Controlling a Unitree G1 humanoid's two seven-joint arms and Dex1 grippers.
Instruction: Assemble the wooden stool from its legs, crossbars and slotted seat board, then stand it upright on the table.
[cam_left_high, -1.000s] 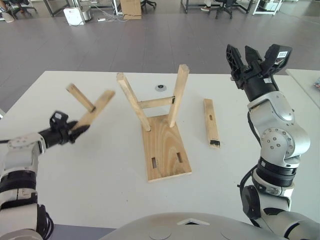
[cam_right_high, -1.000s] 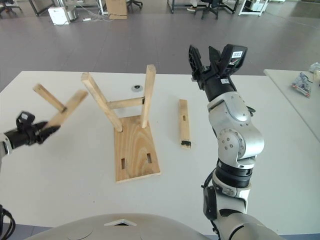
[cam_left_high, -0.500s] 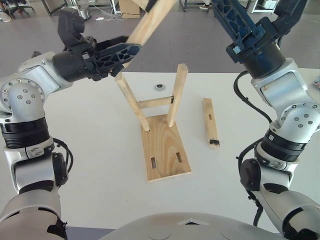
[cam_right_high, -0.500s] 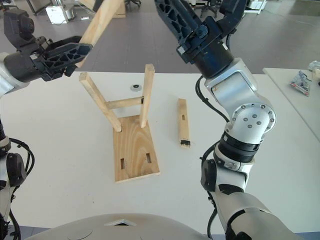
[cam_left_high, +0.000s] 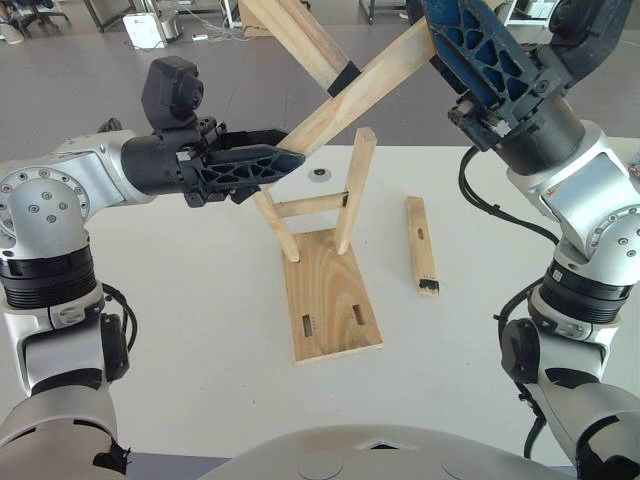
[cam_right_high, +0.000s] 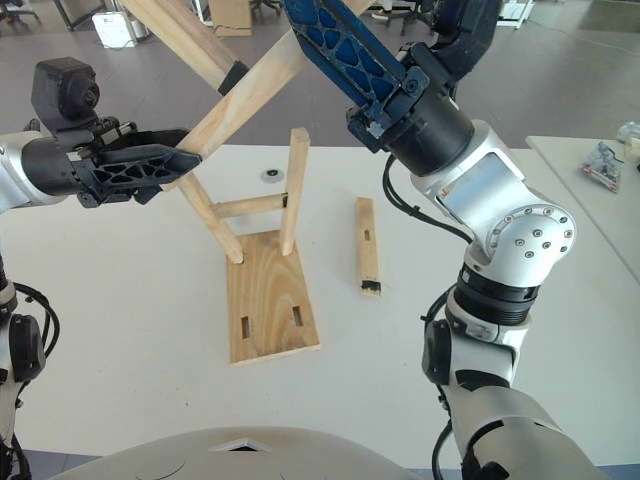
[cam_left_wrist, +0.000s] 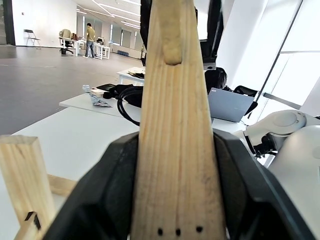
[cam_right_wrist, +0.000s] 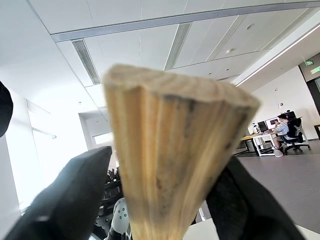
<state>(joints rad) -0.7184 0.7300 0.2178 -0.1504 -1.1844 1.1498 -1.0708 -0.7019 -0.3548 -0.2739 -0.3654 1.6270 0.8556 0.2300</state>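
Above the white surface (cam_left_high: 180, 330), a raised leg (cam_left_high: 360, 85) slanted through the air between the two arms. Its lower end was on the robot's left and its upper end was high on the right. The left pincer (cam_left_high: 285, 158) was clamped on the lower end, with a black finger pressed against each side of the wood, as the left wrist view showed. A long crossbar (cam_left_high: 300, 35) was joined to the raised leg partway along and ran up and to the left, out past the top edge. The right pincer (cam_left_high: 510, 40) was spread apart. The upper end of the raised leg sat between its fingers, and the right wrist view looked onto the wood's long side face.

Below, the seat board (cam_left_high: 330, 300) lay flat on the surface. Two open slots (cam_left_high: 308, 325) were cut near its closer end. Two legs stood up from its far end, a left-hand leg (cam_left_high: 265, 205) leaning outward to the left and a right-hand leg (cam_left_high: 357, 190) nearly upright. A short crossbar (cam_left_high: 312, 206) linked them. Just to the right of the board, apart from it, a lying leg (cam_left_high: 422, 245) rested flat and pointed away from the robot. A small round dark disc (cam_left_high: 320, 176) sat on the surface behind the standing legs.
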